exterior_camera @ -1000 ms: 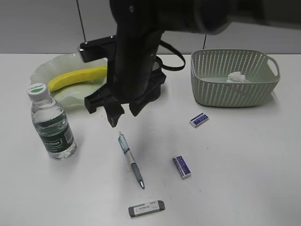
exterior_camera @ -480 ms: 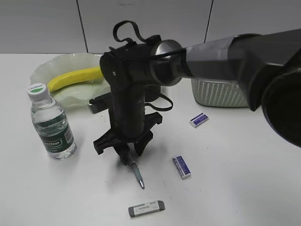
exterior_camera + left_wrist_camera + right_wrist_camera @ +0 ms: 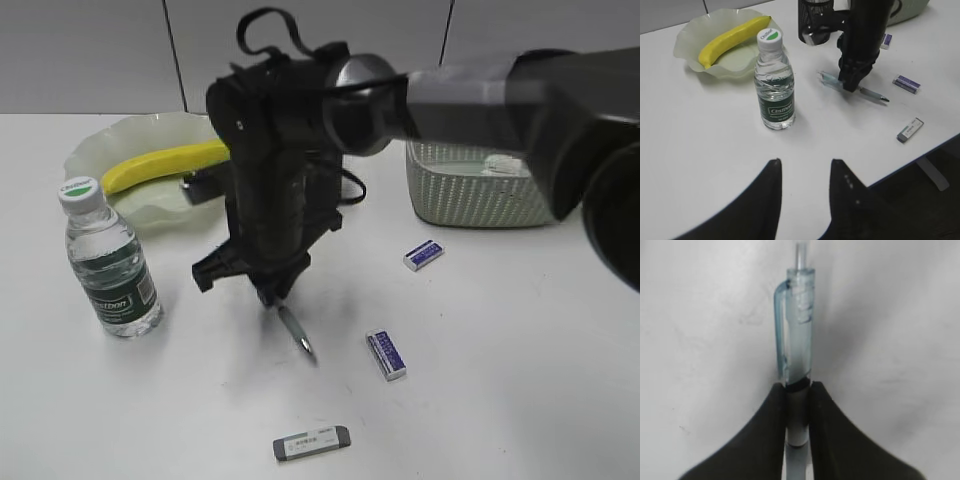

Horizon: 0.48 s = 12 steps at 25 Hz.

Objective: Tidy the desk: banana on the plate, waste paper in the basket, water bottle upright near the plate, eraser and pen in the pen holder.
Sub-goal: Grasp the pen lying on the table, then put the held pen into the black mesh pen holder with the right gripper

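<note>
Step in hand: the pen. My right gripper (image 3: 797,405) is clenched on the pen (image 3: 796,340), fingers pinching the barrel just below the clip; in the exterior view the tip (image 3: 303,346) juts out beneath the claw, apparently off the desk (image 3: 500,380).

My left gripper (image 3: 804,175) is empty, fingers apart, hovering with the upright water bottle (image 3: 773,82) ahead of it.

Banana (image 3: 165,165) sits on the plate (image 3: 90,155); waste paper (image 3: 500,165) is in the basket (image 3: 470,200).

Next, I judge: carry the pen back behind the claw to the pen holder (image 3: 816,15), tip it upright, release. Three erasers lie in front and right of the claw: (image 3: 423,255), (image 3: 386,354), (image 3: 312,442).
</note>
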Available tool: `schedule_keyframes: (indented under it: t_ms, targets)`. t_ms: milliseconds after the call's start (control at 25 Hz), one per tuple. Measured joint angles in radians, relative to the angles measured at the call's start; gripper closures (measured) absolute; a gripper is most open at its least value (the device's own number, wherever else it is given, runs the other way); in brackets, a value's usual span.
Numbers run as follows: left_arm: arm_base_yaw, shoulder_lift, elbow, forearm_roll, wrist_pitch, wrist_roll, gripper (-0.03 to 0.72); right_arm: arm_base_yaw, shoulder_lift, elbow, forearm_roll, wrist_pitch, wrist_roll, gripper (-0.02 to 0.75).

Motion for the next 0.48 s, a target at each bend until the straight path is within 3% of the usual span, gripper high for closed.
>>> schedule_keyframes:
  t_ms: [280, 480]
  targets:
    - [0.0, 0.0, 0.0, 0.0, 0.0, 0.0, 0.444, -0.001, -0.246, -0.01, -0.155, -0.142, 0.081, 0.628]
    - [0.0, 0.0, 0.0, 0.0, 0.0, 0.0, 0.444, -0.002, -0.406, 0.057, -0.387, -0.331, 0.227, 0.628]
